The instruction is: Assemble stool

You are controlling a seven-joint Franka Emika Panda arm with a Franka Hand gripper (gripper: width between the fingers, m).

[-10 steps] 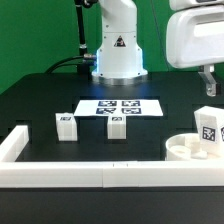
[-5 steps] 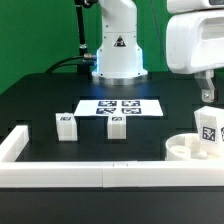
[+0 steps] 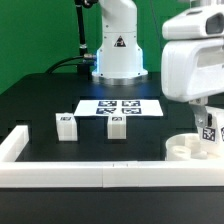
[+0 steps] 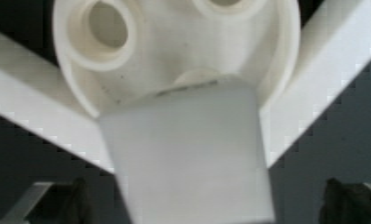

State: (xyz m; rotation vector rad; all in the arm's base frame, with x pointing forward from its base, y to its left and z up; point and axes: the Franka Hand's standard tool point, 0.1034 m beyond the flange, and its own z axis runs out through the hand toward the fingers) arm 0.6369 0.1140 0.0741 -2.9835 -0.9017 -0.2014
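Observation:
The round white seat [image 3: 184,148] lies at the exterior view's right, by the front rail. One tagged white leg [image 3: 209,133] stands upright on it. My gripper [image 3: 206,117] hangs just over that leg's top, open. In the wrist view the leg [image 4: 182,150] rises from the seat [image 4: 164,45] and fills the middle. My gripper [image 4: 196,205] straddles it, with dark fingertips [image 4: 50,200] showing well apart on either side. Two more legs [image 3: 66,124] [image 3: 117,126] stand on the black table to the left.
The marker board [image 3: 120,107] lies flat behind the two loose legs. A long white rail [image 3: 100,176] runs along the front and turns up the left side [image 3: 16,145]. The robot base [image 3: 118,55] stands at the back centre.
My gripper has come down and shifted a little left, from high at the right to just over the leg standing on the seat. It stays open. The parts have not moved.

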